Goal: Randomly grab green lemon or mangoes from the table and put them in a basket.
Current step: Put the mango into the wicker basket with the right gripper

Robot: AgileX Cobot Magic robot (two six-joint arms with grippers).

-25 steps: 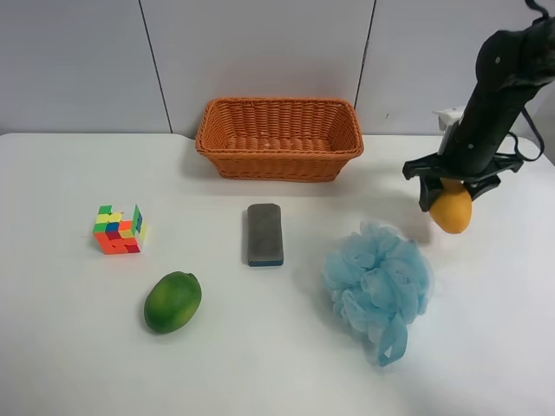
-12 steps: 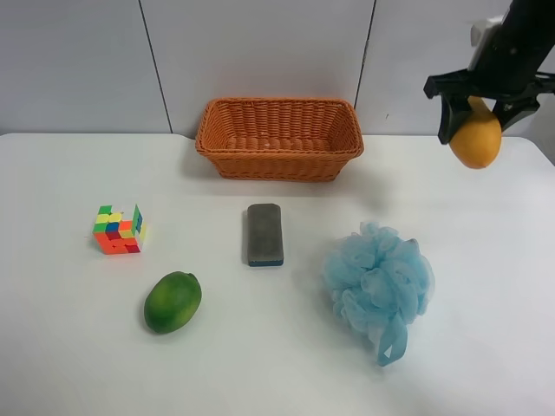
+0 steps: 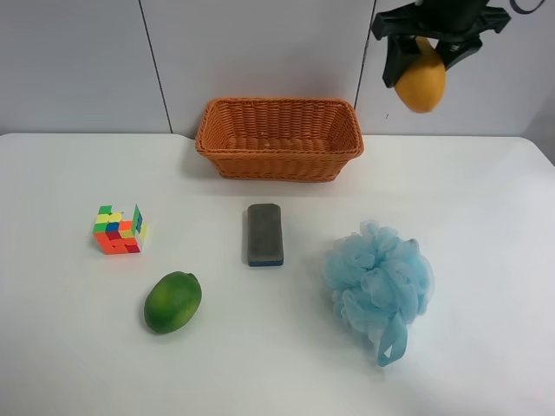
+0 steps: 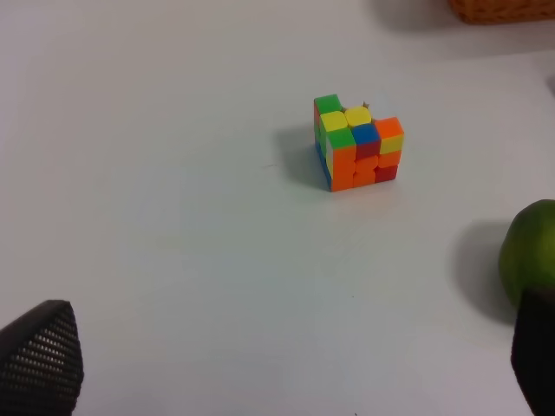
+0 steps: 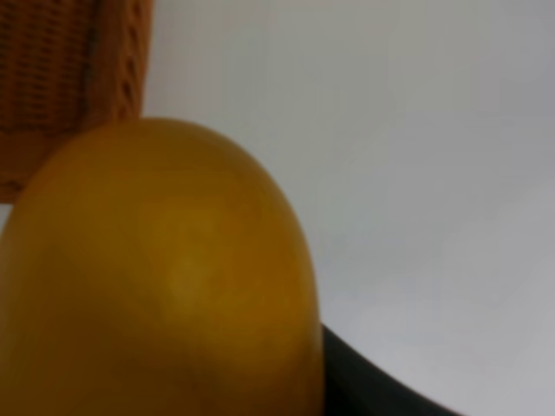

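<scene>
Right jaws are clamped on the yellow-orange mango (image 3: 421, 80), dark prongs pressing its upper part from both sides while its rounded end hangs below them. In the exterior high view the fruit is held in the air, well clear of the white tabletop (image 3: 486, 217) and against the grey wall, above and toward that view's right of the basket (image 3: 279, 165). How far it sits in front of or behind the basket I cannot tell. The right wrist view is mostly filled by the mango (image 5: 165, 277), with a corner of the woven basket (image 5: 69, 78) beyond it. The basket is orange-brown wicker and holds nothing visible. Left jaws stand wide apart and grip nothing: one mesh-textured pad (image 4: 39, 360) shows at one edge of the left wrist view and the other at the opposite edge, with bare tabletop between them. A scrambled puzzle cube (image 4: 357, 143) lies beyond them, and the green fruit (image 4: 529, 256) is partly cut off by the frame. In the exterior high view the green fruit (image 3: 173, 301) lies on the tabletop near the cube (image 3: 119, 229), a grey eraser block (image 3: 264, 234) lies in the middle, and a blue bath pouf (image 3: 379, 282) sits beside it, apart.
</scene>
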